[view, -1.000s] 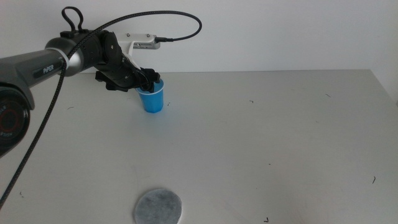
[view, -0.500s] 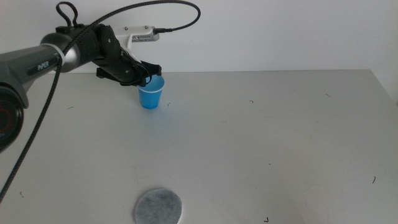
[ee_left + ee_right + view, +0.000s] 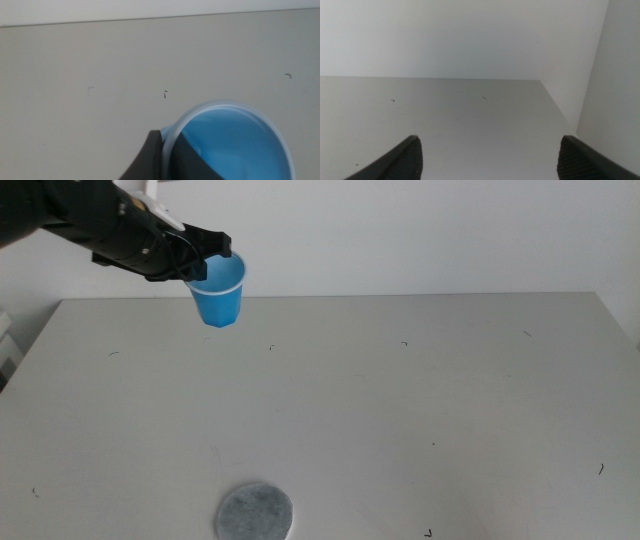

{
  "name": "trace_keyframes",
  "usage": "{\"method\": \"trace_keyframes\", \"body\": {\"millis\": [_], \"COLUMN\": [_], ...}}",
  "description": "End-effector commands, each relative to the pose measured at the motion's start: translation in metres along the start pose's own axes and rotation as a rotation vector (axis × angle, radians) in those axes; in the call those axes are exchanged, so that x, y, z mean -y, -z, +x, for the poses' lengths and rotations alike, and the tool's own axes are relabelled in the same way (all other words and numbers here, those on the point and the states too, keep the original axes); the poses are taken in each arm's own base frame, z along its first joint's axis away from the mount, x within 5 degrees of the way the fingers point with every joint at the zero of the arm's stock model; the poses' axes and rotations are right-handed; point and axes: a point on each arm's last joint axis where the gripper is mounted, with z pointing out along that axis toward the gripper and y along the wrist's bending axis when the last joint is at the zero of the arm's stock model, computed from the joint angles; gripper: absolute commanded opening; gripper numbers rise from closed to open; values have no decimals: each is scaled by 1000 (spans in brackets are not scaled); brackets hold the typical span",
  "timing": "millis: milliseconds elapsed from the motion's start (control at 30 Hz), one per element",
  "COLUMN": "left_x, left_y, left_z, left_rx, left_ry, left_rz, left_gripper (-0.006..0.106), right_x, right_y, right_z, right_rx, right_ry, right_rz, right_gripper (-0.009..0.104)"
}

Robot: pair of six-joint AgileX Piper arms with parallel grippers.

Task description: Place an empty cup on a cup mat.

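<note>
The grey table [image 3: 420,400] is carrying only the cup mat [image 3: 254,511], which is lying flat at its near edge, left of centre. The left arm [image 3: 70,220] is reaching in over the far left corner, its left gripper [image 3: 215,258] pinching the rim of the blue paper cup [image 3: 219,292], one jaw inside the mouth and one outside. The cup is hanging clear of the table, tilted slightly, well apart from the mat. The right gripper [image 3: 487,157] is waiting over bare tabletop, jaws spread wide.
</note>
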Motion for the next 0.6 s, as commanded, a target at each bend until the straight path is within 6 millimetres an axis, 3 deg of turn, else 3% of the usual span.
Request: {"method": "trace_keyframes", "body": {"millis": [0,133,267,433,567], "left_x": [12,20,29,34,36], "left_y": [54,93,111,110,94], "left_z": [-4,21,54,94,124], "left_rx": [134,133,101,32,-47], "left_ry": [17,28,14,-17,-16], "left_rz": [45,72,105,132,145], "left_gripper": [0,0,0,0,0], "right_x": [0,0,0,0,0], "right_y": [3,3,3,3,3], "right_z": [-11,-11,-11,-11,-11], "right_rx": [109,109,109,109,109], "right_ry": [19,19,19,19,19], "right_rz": [-1,-1,-1,-1,-1], "right_gripper": [94,94,94,94,94]}}
